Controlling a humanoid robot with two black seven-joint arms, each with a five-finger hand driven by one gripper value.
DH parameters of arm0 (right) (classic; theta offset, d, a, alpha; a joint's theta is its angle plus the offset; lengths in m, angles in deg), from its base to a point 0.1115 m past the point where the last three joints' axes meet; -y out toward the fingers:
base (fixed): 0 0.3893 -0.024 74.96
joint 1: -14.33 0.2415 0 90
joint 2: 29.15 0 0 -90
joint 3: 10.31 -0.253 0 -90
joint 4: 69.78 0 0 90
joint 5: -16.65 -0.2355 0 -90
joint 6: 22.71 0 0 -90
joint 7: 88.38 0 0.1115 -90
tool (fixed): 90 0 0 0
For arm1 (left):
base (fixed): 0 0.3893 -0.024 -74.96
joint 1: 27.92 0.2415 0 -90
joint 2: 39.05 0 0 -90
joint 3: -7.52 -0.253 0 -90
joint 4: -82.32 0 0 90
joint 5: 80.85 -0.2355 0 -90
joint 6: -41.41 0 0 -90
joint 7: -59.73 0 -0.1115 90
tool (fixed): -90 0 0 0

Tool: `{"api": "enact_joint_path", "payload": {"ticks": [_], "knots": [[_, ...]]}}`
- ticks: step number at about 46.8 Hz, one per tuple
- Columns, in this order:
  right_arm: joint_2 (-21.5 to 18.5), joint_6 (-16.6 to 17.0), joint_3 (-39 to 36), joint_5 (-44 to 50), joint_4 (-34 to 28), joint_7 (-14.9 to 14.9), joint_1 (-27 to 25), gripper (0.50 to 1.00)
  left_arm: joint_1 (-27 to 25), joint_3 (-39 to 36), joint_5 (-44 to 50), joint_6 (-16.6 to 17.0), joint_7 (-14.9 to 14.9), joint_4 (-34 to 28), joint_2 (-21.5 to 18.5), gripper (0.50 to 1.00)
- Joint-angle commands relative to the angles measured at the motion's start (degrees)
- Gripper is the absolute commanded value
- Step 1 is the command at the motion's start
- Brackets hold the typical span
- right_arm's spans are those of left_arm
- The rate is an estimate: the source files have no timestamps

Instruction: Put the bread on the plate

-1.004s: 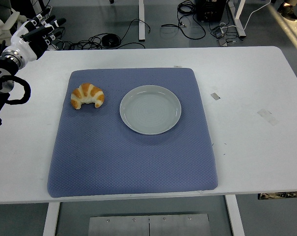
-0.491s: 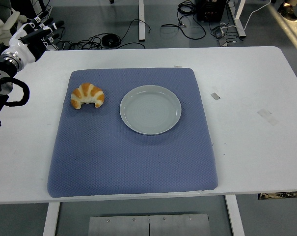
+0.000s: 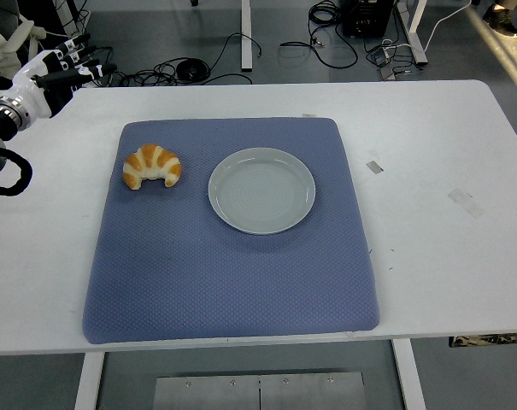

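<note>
A golden croissant lies on the left part of the blue mat. To its right, near the mat's middle, sits an empty pale grey plate. My left hand is at the far upper left, over the table's back left corner, well away from the croissant. Its fingers are spread and hold nothing. The right arm does not show.
Small bits of tape lie on the bare white table right of the mat. Cables and table legs show on the floor beyond the far edge.
My left arm has drawn back toward the left edge and down a little; less of it shows now. The croissant and plate have not moved.
</note>
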Motion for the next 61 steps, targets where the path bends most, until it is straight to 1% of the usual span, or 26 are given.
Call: {"api": "enact_joint_path", "payload": {"ticks": [1, 7, 11, 14, 27, 61], "knots": [[0.0, 0.0, 0.0, 0.0, 0.0, 0.01, -0.01, 1.0, 0.1, -0.87, 0.0, -0.1, -0.17, 0.05, -0.02, 0.984], [0.0, 0.0, 0.0, 0.0, 0.0, 0.01, -0.01, 1.0, -0.08, -1.66, -0.7, -0.1, -0.52, -0.04, -0.29, 0.984], [0.0, 0.0, 0.0, 0.0, 0.0, 0.01, -0.01, 1.0, -0.95, -5.87, -0.88, -0.01, -0.79, -0.04, -0.46, 0.984], [0.0, 0.0, 0.0, 0.0, 0.0, 0.01, -0.01, 1.0, -2.18, -7.37, -0.88, -0.01, -0.79, -0.04, -1.34, 0.984], [0.0, 0.0, 0.0, 0.0, 0.0, 0.01, -0.01, 1.0, -2.45, -7.46, -0.88, -0.62, -0.7, -0.12, -1.96, 0.984], [0.0, 0.0, 0.0, 0.0, 0.0, 0.01, -0.01, 1.0, -3.15, -7.9, -0.88, -0.8, -1.05, -0.74, -2.83, 0.984]]}}
